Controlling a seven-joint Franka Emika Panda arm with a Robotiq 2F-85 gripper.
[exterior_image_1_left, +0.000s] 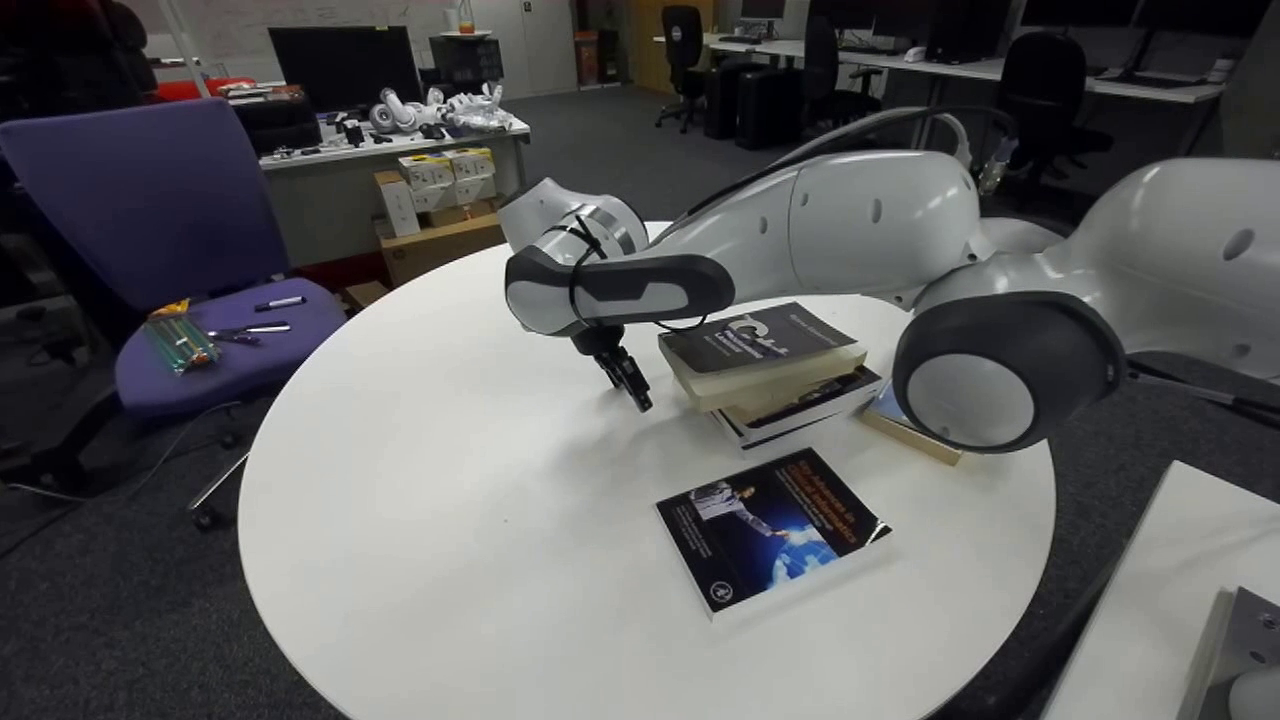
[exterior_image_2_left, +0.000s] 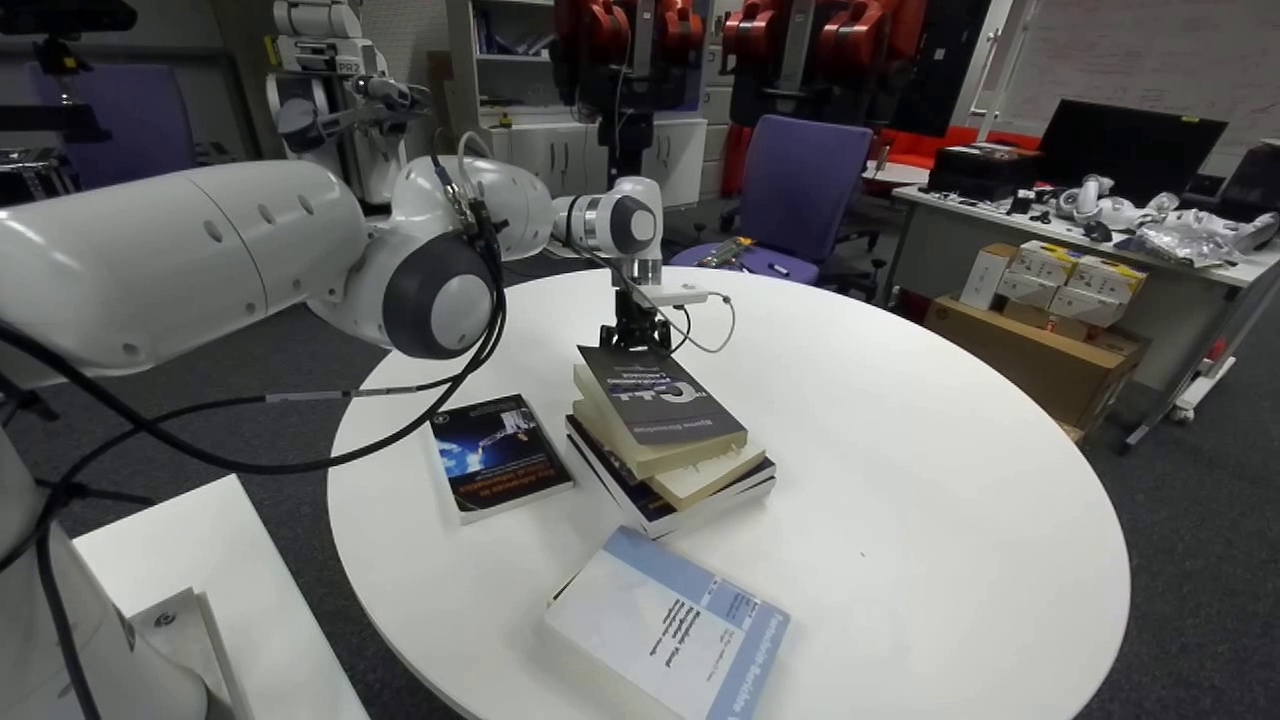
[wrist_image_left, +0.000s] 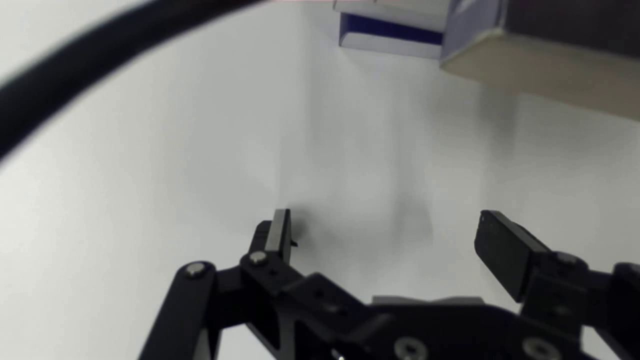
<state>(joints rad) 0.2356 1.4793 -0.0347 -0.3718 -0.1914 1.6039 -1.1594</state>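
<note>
The fingers (wrist_image_left: 280, 232) stand wide apart, low over the table (exterior_image_2_left: 900, 480). In an exterior view, leftmost, a black book (exterior_image_2_left: 500, 455) reads "Key Advances in Clinical Informatics"; next comes the book stack (exterior_image_2_left: 700, 480), its grey top cover (exterior_image_2_left: 655, 390) printed "C++ Programming Language"; nearer and further right lies a pale book (exterior_image_2_left: 670, 625) marked "Fortschritt-Berichte". The arm (exterior_image_2_left: 290, 245) stretches in from the left, wrist pointing down, its gripper (wrist_image_left: 384, 220) near the stack's far end. The table is round and white; beyond it stand a robot labelled PR2 (exterior_image_2_left: 325, 55), a purple chair (exterior_image_2_left: 805, 190) and a desk (exterior_image_2_left: 930, 250) with a dark monitor (exterior_image_2_left: 1135, 150).
</note>
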